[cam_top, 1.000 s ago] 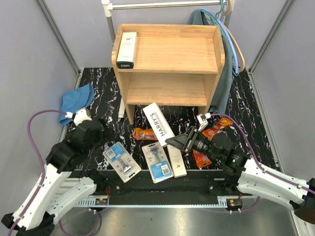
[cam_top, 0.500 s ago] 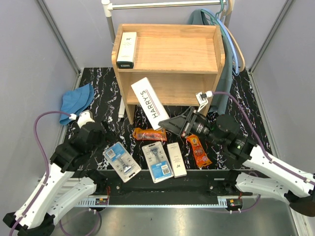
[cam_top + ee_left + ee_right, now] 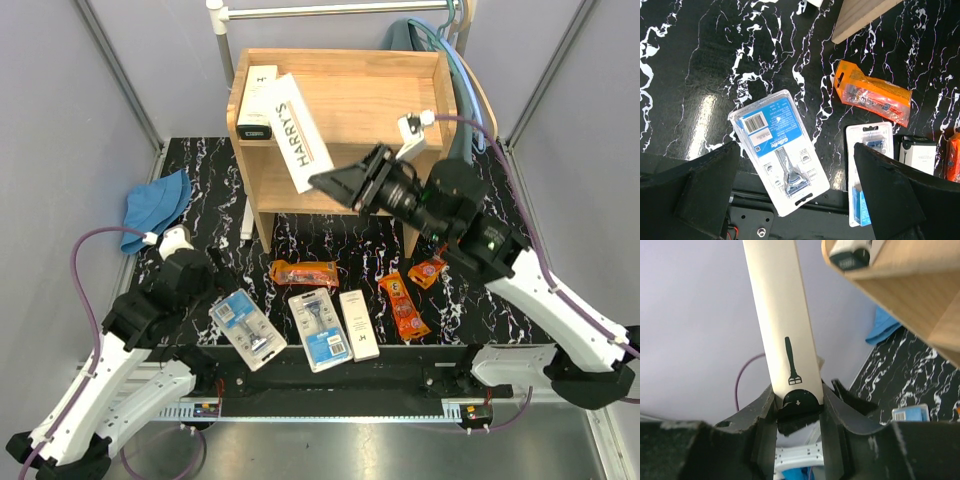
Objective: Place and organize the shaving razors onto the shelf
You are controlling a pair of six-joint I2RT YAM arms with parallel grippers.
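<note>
The right gripper (image 3: 325, 183) is clamped on the black end of a white box (image 3: 295, 132), holding it aslant in front of the shelf's (image 3: 370, 105) top tier. That box's upper end covers part of a second box (image 3: 258, 100) lying at the tier's left. A third box (image 3: 358, 324) lies on the table (image 3: 200, 170).

There are three orange packs: the left pouch (image 3: 303, 272) and the middle pouch (image 3: 403, 305) are plain to see. The right pouch (image 3: 428, 270) is partly under the right arm.

There are two blister packs: the left card (image 3: 246, 329) and the right card (image 3: 320, 329). The left gripper (image 3: 796, 150) hangs spread wide above the left card, and in the left wrist view one finger (image 3: 890, 192) cuts off the right card.
</note>
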